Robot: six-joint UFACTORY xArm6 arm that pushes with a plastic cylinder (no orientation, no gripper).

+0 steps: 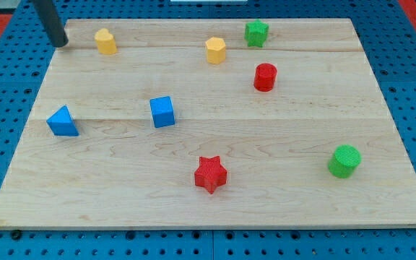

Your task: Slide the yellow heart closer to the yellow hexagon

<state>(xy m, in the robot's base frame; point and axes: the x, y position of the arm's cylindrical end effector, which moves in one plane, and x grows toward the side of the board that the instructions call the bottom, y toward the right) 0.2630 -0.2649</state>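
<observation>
- My tip (61, 43): rod end at the counter (215, 209) top-left corner, just left of the yellow heart (105, 42); no pincer shows.
- Yellow hexagon (216, 50): well right of the heart, beside the green star (256, 32).
- Red cylinder (265, 76): below the star.

Bright even overhead light, soft short shadows, sharp pic, no glare/blur.
</observation>
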